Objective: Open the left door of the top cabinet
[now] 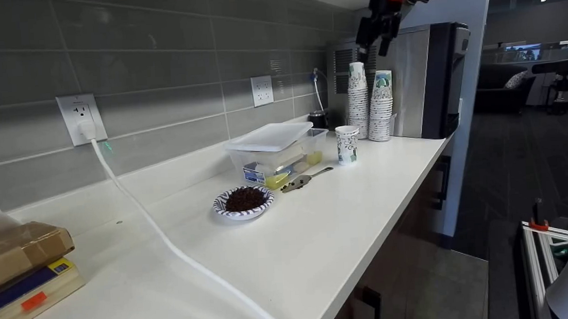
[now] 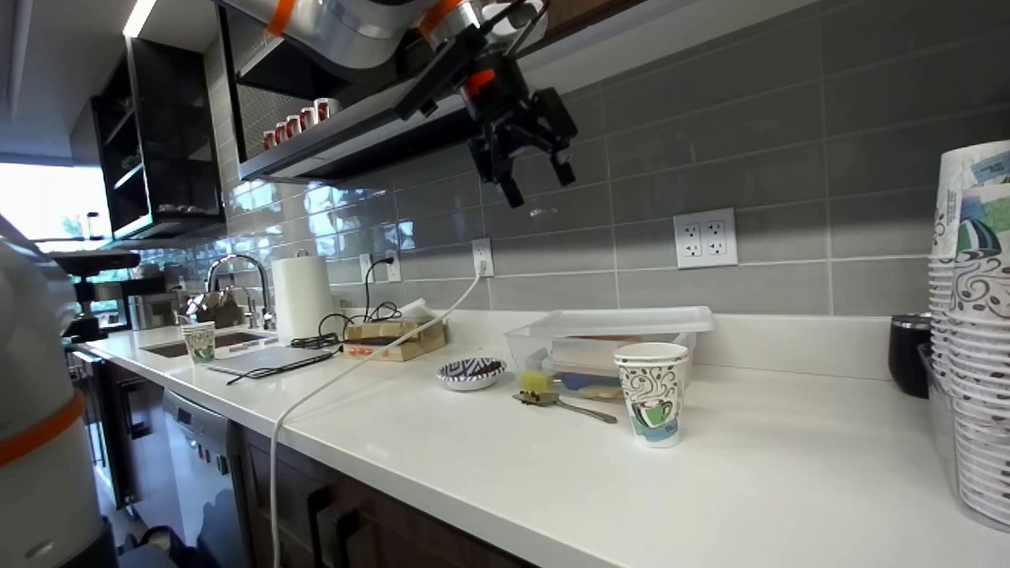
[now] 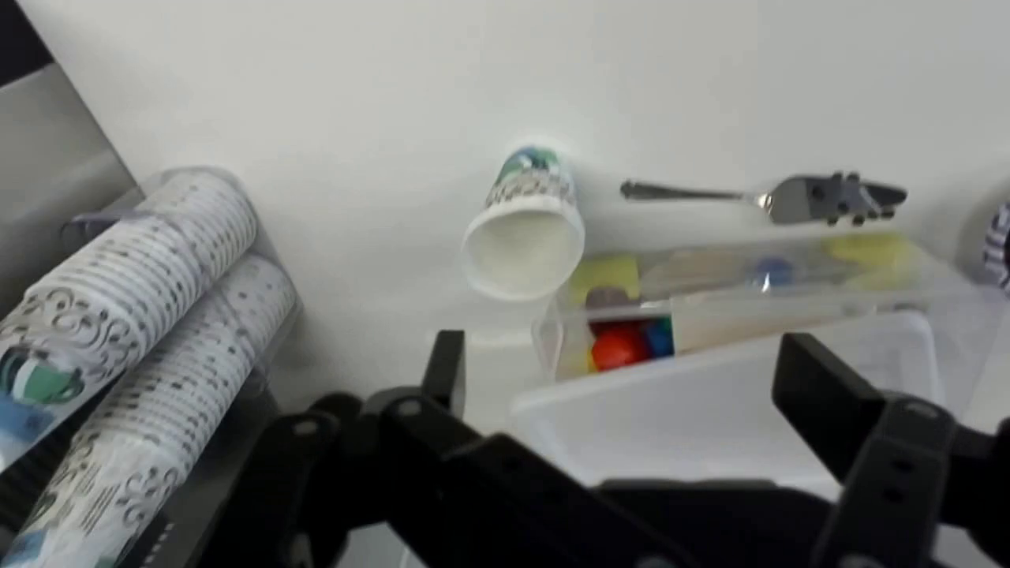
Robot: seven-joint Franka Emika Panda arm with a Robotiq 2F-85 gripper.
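The tool [image 3: 623, 355] hangs over the counter [image 2: 789, 481], its fingers [image 3: 824, 394] spread wide with nothing between them, presumably so as to take the left door. It points down, so it would likely have to rise and turn first. The clear bin [image 2: 529, 345] and the bowl [image 2: 467, 382] sit well below it, probably no part of this job. In an exterior view the top cabinet [image 2: 584, 14] is up on the far tiled wall [image 2: 757, 150], above and a little right of the tool, partly behind the arm [image 2: 355, 31]. Only a thin brown, wood-toned strip shows; that door itself I cannot make out.
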